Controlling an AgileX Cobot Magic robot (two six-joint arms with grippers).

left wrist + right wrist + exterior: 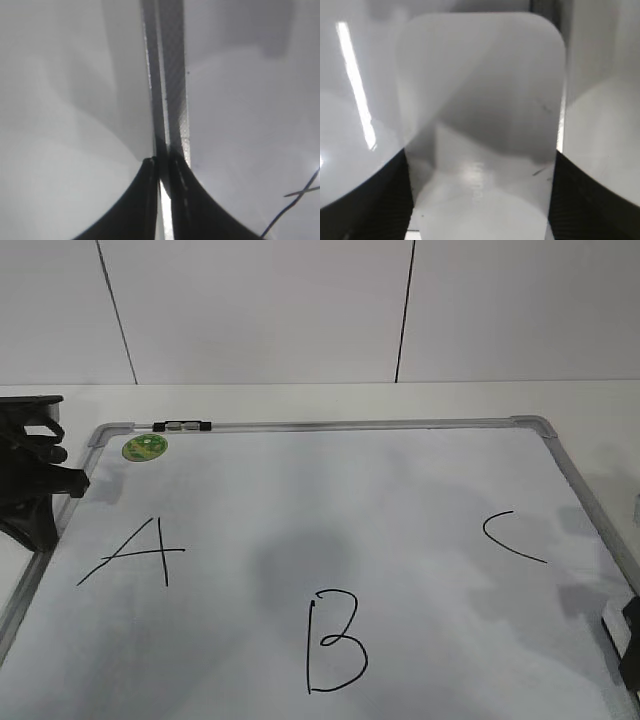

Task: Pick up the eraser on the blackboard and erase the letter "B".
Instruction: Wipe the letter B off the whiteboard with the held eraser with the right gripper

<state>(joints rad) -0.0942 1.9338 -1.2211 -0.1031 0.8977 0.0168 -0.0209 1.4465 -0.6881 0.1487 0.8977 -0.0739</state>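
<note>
- Clearly the "B" (335, 640) is untouched, whole on the board (300, 490) between "A" (135, 552) and "C" (512, 537)
- Right pincer (480, 200) sits low at the board's right edge, jaws astride the eraser (480, 100), seemingly gripping it; lift and wipe remain
- Left pincer (162, 170), jaws nearly together and empty, rests over the left frame (167, 75)

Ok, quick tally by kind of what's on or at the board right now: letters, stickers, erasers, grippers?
Marker letters: 3 (A, letter "B", C)
Green sticker: 1
Eraser: 1, between the right gripper's fingers
Grippers: 2 (left gripper, right gripper)
Total: 7
</note>
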